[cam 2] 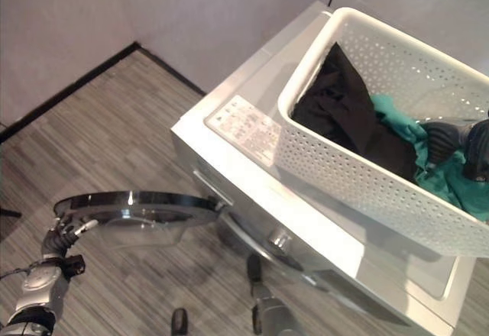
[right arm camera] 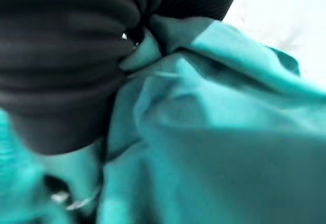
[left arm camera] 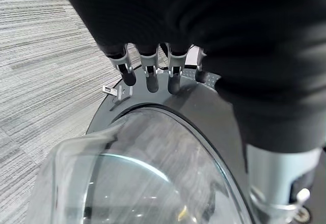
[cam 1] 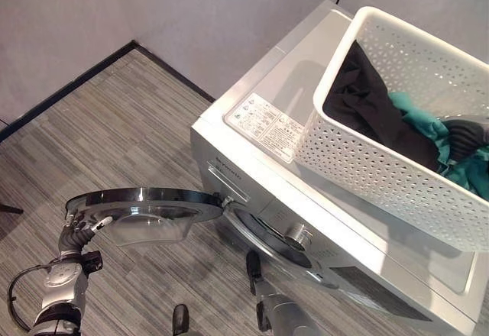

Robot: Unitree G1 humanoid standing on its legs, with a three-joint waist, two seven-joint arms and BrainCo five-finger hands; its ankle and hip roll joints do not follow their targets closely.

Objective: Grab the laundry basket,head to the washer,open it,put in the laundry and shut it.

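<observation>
The silver washer (cam 1: 263, 95) stands with its round door (cam 1: 145, 196) swung wide open to my left, the glass bowl (left arm camera: 142, 168) facing me. My left hand (cam 1: 76, 231) is at the door's far edge, its straight fingers (left arm camera: 147, 74) resting on the door's inner ring. On top of the washer sits the white perforated laundry basket (cam 1: 367, 168), holding a black garment (cam 1: 367, 99) and teal cloth (right arm camera: 214, 132). My right hand (cam 2: 447, 141) is down inside the basket, pressed into the teal cloth.
The dark drum opening (cam 1: 263, 237) sits below the washer's front edge, next to a silver knob (cam 1: 298, 234). Grey walls with a black skirting (cam 1: 69, 88) run behind the washer and to the left. Striped grey floor (cam 1: 114, 137) lies open left of the door.
</observation>
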